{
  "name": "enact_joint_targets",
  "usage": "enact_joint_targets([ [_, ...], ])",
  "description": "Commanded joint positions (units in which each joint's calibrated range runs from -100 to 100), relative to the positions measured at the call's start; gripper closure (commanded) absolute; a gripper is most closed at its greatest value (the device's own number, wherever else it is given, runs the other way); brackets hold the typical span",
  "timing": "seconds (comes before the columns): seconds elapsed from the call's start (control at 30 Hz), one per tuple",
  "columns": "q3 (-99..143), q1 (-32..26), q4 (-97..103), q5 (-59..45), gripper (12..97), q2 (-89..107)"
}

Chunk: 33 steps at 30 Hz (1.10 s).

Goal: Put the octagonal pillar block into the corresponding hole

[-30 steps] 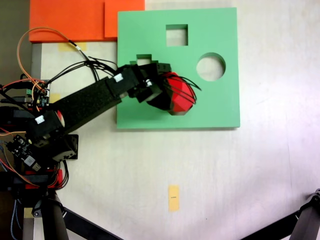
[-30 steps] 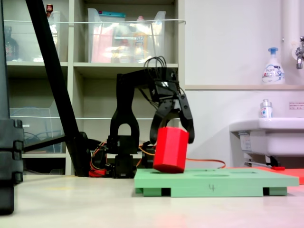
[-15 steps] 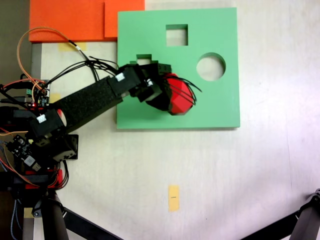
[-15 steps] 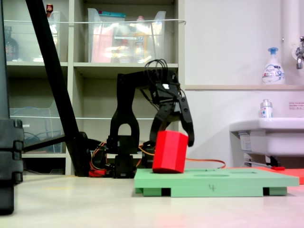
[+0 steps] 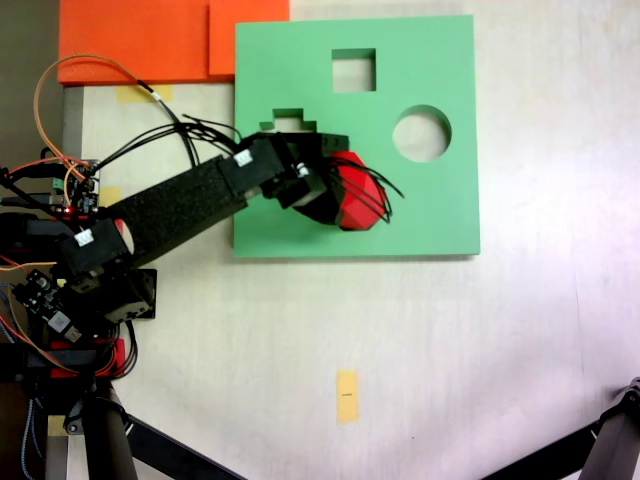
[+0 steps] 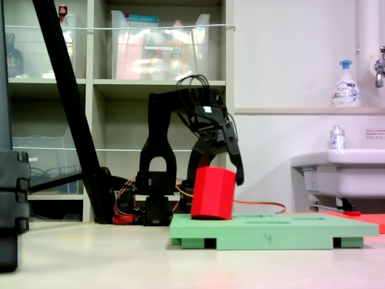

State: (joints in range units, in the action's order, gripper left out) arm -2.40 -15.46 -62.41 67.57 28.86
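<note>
red block (image 6: pixel 212 192) between hand (image 6: pixel 218 174) jaws

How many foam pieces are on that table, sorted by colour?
Red: 1, the octagonal pillar block, held in the hand
Green: 1, the board with cut-outs
Orange: 2 overlapping sheets at the top left of the downward-looking view
Total: 4

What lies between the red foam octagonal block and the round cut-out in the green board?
Bare green foam board in a fixed view, between the red octagonal block and the round cut-out.
</note>
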Motion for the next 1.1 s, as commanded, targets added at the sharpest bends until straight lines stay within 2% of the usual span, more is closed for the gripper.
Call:
enact_joint_targets([
  [0.0,-1.0,0.2,5.5,0.8,70.7,0.2],
  [0.53,-1.0,1.1,7.7,0.9,68.7,-3.6],
  [0.77,-0.9,1.8,10.5,-0.6,61.7,-6.7],
  [1.07,-0.5,0.4,10.7,-0.7,61.9,-7.9],
])
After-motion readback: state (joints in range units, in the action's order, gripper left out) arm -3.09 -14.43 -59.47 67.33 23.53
